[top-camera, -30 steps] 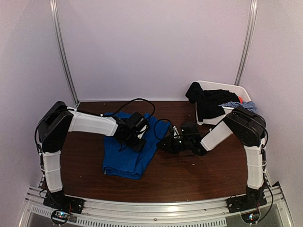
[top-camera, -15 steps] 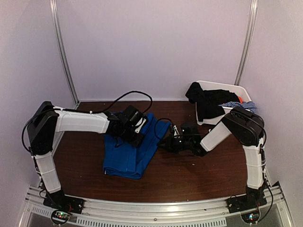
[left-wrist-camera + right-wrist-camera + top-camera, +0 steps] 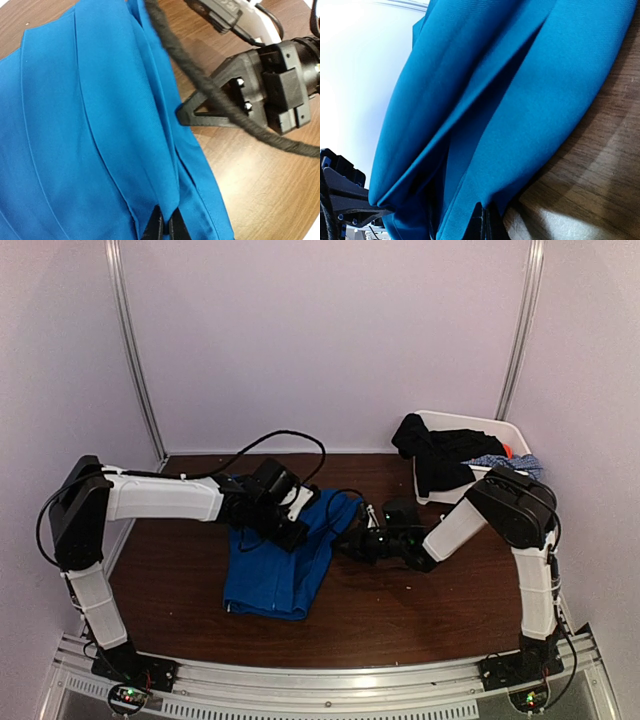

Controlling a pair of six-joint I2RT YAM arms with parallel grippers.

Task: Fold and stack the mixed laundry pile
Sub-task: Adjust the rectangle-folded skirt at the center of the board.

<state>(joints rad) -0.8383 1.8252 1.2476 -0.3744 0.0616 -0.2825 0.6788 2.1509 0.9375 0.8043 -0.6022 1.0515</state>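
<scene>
Flat garment [image 3: 272,568]: it lies on the table [image 3: 400,612], left of the middle, between my two arms.
Left gripper [image 3: 297,532]: on the far right part of this garment.
Right gripper [image 3: 347,541]: just right of my left gripper, at the garment's right edge.
Tub [image 3: 497,429]: at the far right corner, behind my right arm.
Heap of garments [image 3: 440,455]: in the tub, one hanging over its left wall.

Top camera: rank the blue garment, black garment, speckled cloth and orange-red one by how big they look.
1. blue garment, clearly largest
2. black garment
3. speckled cloth, mostly covered
4. orange-red one, only a sliver showing
</scene>
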